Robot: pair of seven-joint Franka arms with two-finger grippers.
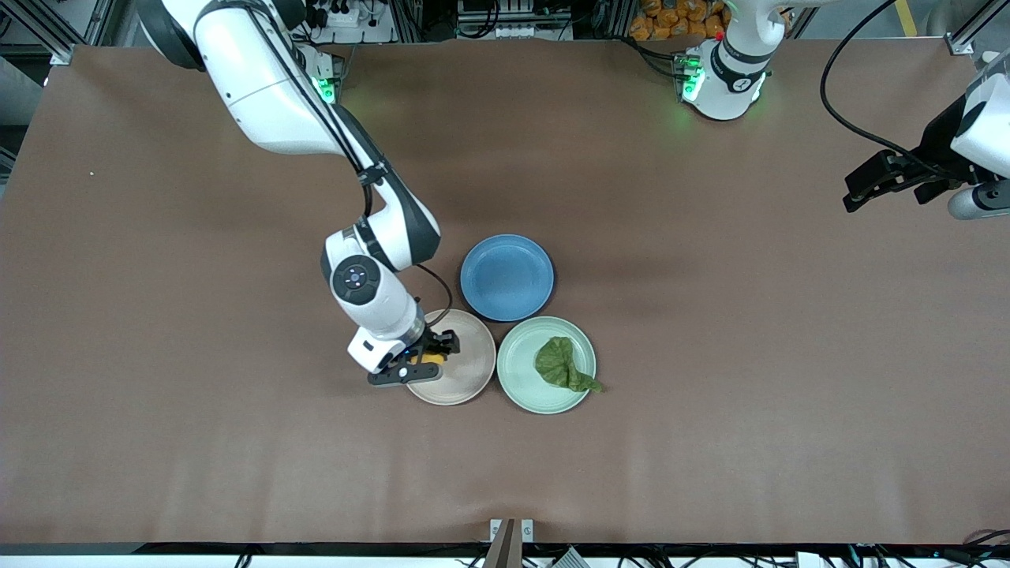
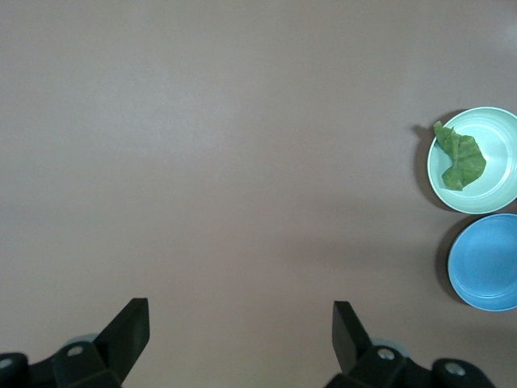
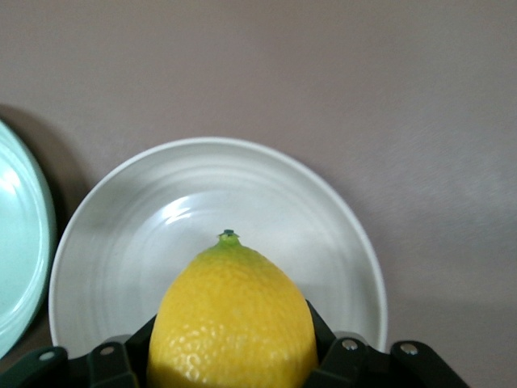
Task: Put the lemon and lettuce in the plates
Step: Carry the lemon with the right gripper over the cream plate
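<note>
My right gripper (image 1: pixel 430 353) was clamped on the lemon (image 3: pixel 233 319), one finger pressed to each side of it, and I held it just over the beige-pink plate (image 1: pixel 465 371), above the part of that plate toward the right arm's end of the table. In my right wrist view the lemon's nubby tip pointed out across the plate's bare middle, and I could not tell whether the fruit touched the plate. The mint green plate (image 1: pixel 521 371) sat just beside the beige-pink one, toward the left arm's end, their rims nearly touching. The lettuce (image 1: pixel 562 364) lay in it, its pointed tail hanging out over the rim. The blue plate (image 1: pixel 506 277) sat farther from the front camera than those two, close against both. All three plates were grouped around the middle of the table, somewhat toward the edge nearest the front camera. My left gripper (image 2: pixel 241 327) waited with its fingers spread wide and nothing between them, over bare table near the left arm's end.
</note>
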